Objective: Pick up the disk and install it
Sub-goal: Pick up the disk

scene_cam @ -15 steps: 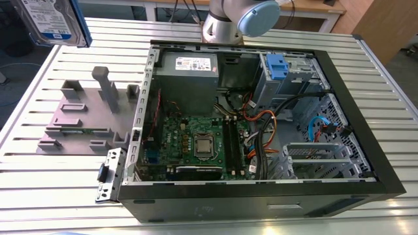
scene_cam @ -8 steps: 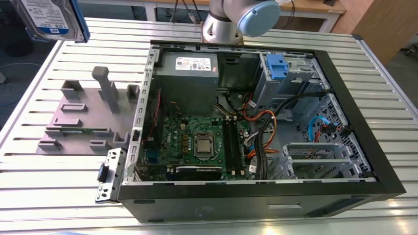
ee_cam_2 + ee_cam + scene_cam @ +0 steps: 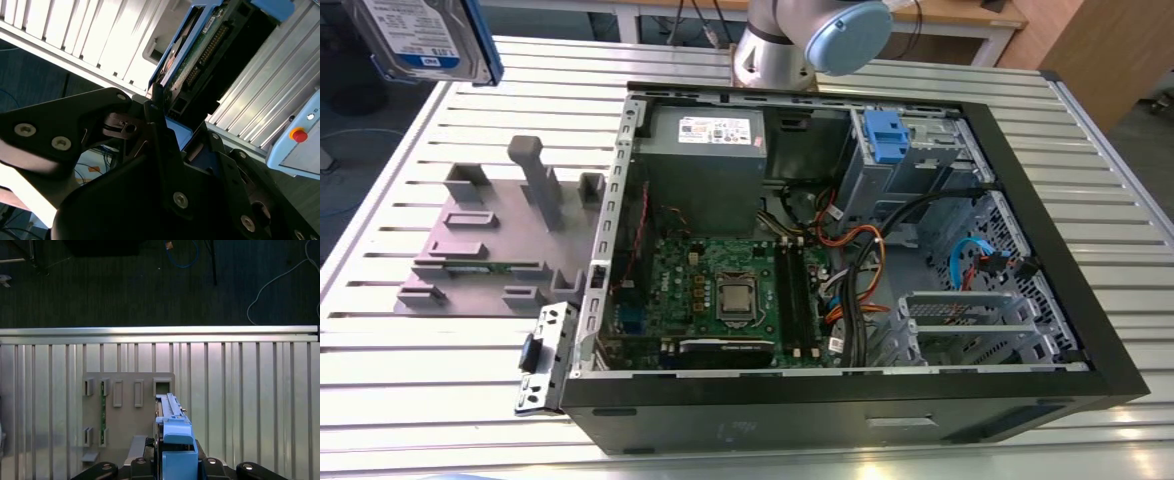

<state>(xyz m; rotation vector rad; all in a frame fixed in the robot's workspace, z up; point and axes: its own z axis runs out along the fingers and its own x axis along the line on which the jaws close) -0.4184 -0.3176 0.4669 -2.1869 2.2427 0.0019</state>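
Note:
The disk, a silver drive with a white-and-blue label in a blue bracket, hangs high above the table at the far corner on the exterior view's left. Both wrist views show my gripper shut on it. In the second wrist view the disk shows its circuit-board side. The first wrist view shows the disk edge-on, sticking out of the gripper above the grey stand. The open computer case lies on the table, with a blue drive carrier at its far end.
The grey stand with upright posts sits beside the case on the exterior view's left. The arm's base stands behind the case. A slatted metal table carries everything. A box with a red button lies on the table at its edge.

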